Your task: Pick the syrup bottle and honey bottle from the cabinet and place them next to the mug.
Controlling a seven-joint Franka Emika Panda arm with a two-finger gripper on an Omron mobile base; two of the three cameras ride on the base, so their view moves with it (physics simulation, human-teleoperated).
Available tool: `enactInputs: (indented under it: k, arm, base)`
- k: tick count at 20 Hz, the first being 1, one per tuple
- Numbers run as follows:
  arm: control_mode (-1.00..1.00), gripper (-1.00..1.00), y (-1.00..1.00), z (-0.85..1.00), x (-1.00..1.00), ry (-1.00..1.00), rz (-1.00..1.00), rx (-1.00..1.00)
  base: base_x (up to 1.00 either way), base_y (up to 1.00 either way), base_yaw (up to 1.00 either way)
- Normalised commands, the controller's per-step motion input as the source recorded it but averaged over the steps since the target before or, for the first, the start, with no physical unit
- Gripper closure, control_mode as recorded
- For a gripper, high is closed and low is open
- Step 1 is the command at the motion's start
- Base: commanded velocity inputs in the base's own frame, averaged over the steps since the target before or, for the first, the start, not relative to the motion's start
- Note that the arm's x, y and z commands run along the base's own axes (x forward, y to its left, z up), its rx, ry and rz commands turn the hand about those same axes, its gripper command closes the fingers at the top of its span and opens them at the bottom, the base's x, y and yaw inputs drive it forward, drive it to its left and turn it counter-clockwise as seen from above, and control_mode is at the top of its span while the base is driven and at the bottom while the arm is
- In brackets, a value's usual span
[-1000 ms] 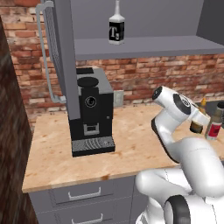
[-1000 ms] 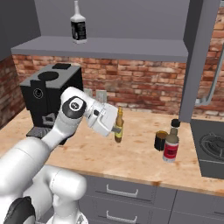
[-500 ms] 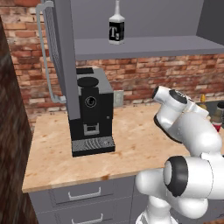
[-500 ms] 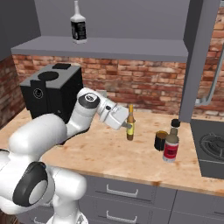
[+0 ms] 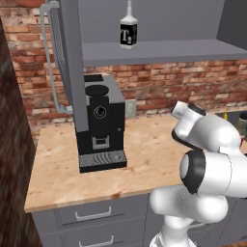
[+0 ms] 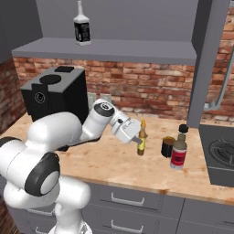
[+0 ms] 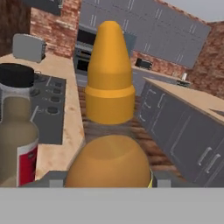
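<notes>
So the gripper (image 6: 139, 139) was clamped on the honey bottle (image 6: 141, 142), holding it upright just over the worktop (image 6: 114, 162), and over the last second the arm had swung it rightwards along the counter, away from the coffee machine (image 6: 55, 93) and toward the spot by the hob (image 6: 224, 155). A second earlier it was clearly further from the mug (image 6: 167, 146); now it sat near it, a small gap left between them. The syrup bottle (image 6: 178, 153) was already standing right beside the mug, toward the front edge. From the hand camera the honey bottle (image 7: 109, 87) was dead centre with the syrup bottle (image 7: 17, 131) off to one side. I couldn't tell if the base had touched down yet. My read: half the job was done and this one just needed lowering and letting go. The black "T" bottle (image 6: 82, 28) was sitting up on the cabinet (image 6: 114, 49) shelf.
</notes>
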Motion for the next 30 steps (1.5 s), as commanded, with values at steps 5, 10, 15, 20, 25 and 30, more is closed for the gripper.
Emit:
enactInputs:
  k: [5, 10, 15, 20, 25, 30]
  arm:
    - [-1.0, 1.0, -0.01, -0.35, 0.0, 0.0, -0.05, 0.0]
    - [-1.0, 1.0, 0.0, -0.27, 0.0, -0.06, -0.01, 0.0]
    - [-1.0, 1.0, 0.0, -0.22, 0.0, -0.1, 0.0, 0.0]
    - [-1.0, 1.0, 0.0, -0.22, 0.0, -0.17, 0.0, 0.0]
    - [-1.0, 1.0, 0.0, -0.11, 0.0, -0.14, 0.0, 0.0]
    - [-1.0, 1.0, 0.0, -0.03, 0.07, -0.01, 0.0, 0.0]
  base:
    - [0.0, 0.0, 0.0]
    - [0.0, 0.0, 0.0]
    - [0.0, 0.0, 0.0]
    - [0.0, 0.0, 0.0]
    - [0.0, 0.0, 0.0]
    - [0.0, 0.0, 0.0]
